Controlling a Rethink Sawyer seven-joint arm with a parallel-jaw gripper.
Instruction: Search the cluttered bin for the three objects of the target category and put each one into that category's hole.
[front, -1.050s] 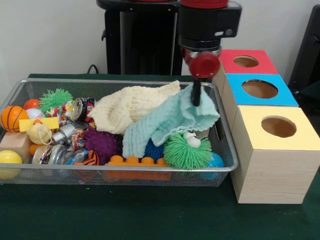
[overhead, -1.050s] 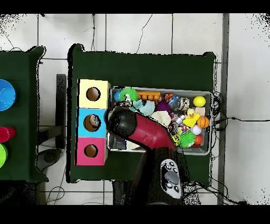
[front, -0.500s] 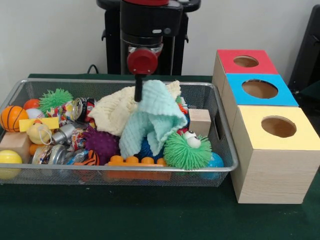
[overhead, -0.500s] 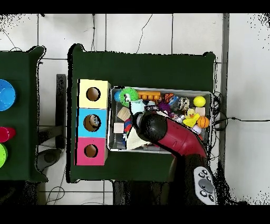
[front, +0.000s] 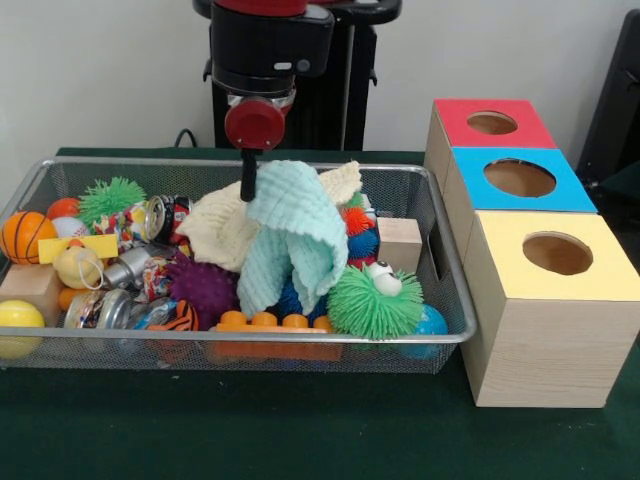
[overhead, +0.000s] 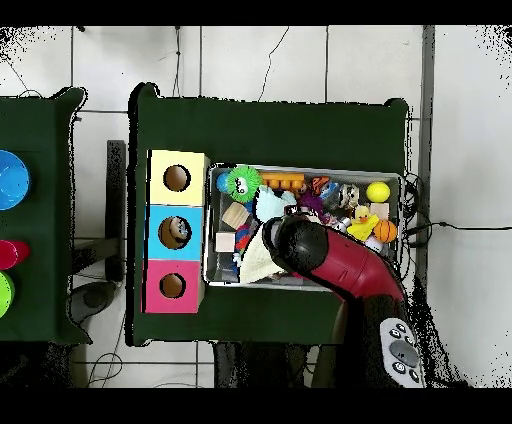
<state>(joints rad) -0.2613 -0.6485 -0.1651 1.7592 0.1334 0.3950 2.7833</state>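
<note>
I count three boxes in a row at the right of the front view, each with one round hole in its top: a red box (front: 490, 122) farthest up, a blue box (front: 520, 178) in the middle and a yellow box (front: 555, 300) lowest. One wire bin (front: 440, 250) fills the left and centre. In it I see two cloths: a mint-green cloth (front: 292, 235) hanging in a peaked drape at centre frame, and a cream cloth (front: 225, 225) just left of it, partly underneath. The gripper (front: 248, 178) comes down at upper centre and appears pinched onto the top fold of the mint-green cloth, though I see only one dark finger and can't make out its tips. I count two green spiky balls, one with eyes (front: 375, 300) at lower centre and one (front: 112, 197) at the upper left of the bin, plus one purple spiky ball (front: 203, 287). There is one basketball (front: 25, 235), one yellow ball (front: 18, 322), one orange brick (front: 265, 335) and three plain wooden blocks (front: 400, 243) (front: 30, 287). A blue ball (front: 433, 325) is half hidden behind the eyed ball, and the cans and small toys at left are too jumbled to count. In the overhead view the red arm (overhead: 330, 265) covers much of the bin's middle.
</note>
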